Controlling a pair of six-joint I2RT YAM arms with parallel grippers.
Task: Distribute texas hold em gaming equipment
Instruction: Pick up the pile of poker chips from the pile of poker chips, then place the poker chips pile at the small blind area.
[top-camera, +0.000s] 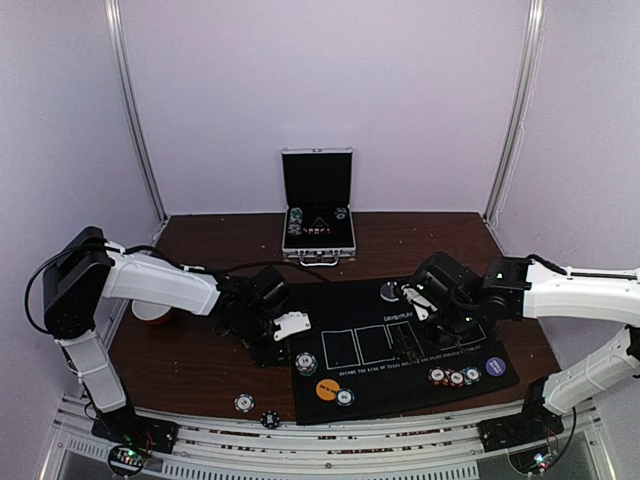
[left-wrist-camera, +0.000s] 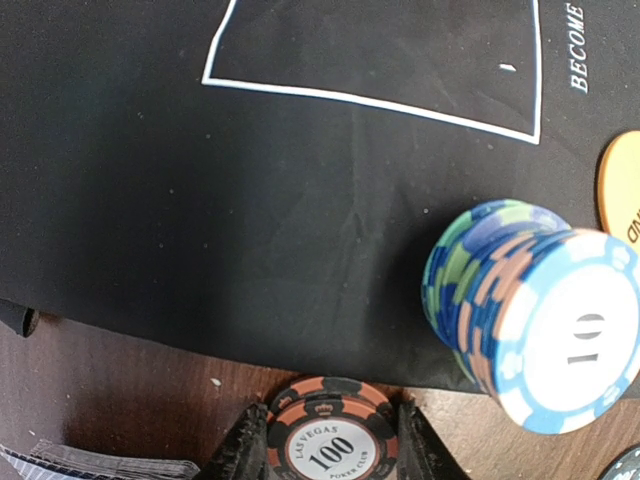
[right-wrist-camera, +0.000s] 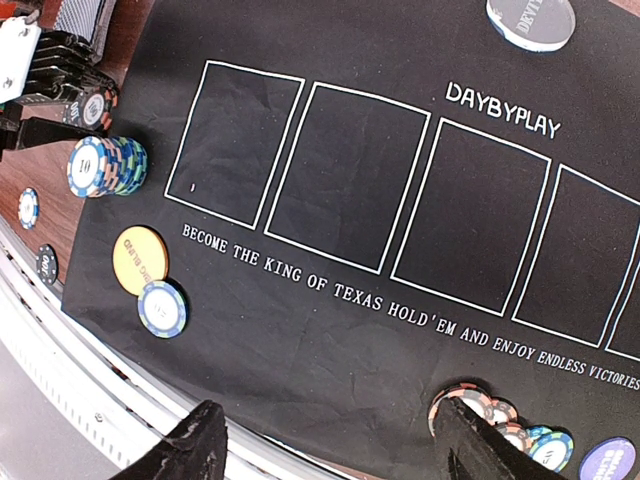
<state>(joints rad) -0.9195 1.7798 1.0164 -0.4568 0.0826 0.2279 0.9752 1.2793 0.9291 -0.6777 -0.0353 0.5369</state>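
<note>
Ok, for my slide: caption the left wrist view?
Left gripper grips an orange 100 chip beside a chip stack on the black mat.

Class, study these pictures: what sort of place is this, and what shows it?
Probably a robotics lab bench set up for poker: a black Texas Hold'em mat, a stack of poker chips, and the robot's left arm and right arm.

An open silver case (top-camera: 317, 183) stands at the tabletop's (top-camera: 190, 365) far edge. A black printed mat (top-camera: 390, 395) lies nearer, with a red-and-white round thing (top-camera: 150, 312) at the left.
</note>
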